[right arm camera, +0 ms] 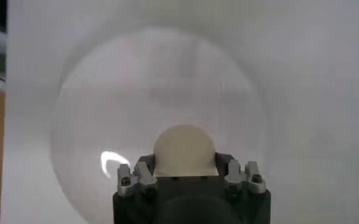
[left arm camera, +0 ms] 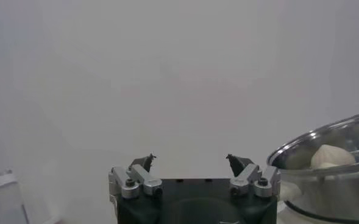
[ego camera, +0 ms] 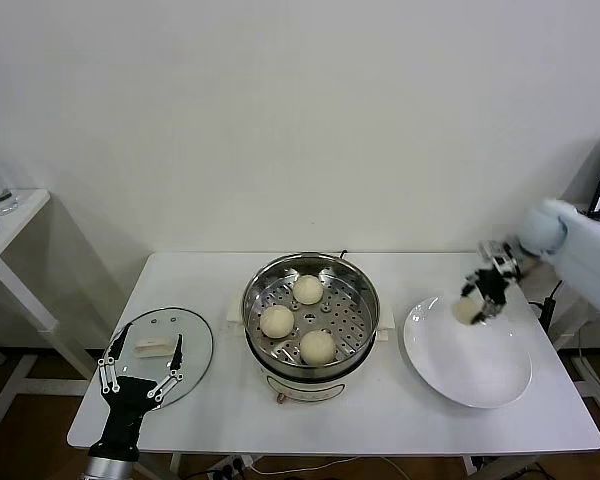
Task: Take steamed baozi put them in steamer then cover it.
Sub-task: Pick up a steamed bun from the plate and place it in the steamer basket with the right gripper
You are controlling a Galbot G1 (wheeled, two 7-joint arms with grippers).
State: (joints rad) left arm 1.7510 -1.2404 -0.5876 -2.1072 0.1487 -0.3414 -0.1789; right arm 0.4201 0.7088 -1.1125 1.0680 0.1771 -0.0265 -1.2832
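Steamer [ego camera: 310, 310] lies mid-table, leftward of right gripper [ego camera: 477, 300] pinching the last baozi [ego camera: 467, 311] over the plate [ego camera: 480, 375]; left gripper [ego camera: 140, 372], spread, idles by the front-left edge.

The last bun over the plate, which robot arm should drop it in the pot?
Right. The right gripper already holds that baozi above the plate; the left gripper waits open near the cover.

White table [ego camera: 400, 275] bearing, from the robot's left to right: glass cover [ego camera: 165, 345], steel steamer [ego camera: 310, 315], white plate [ego camera: 468, 365].
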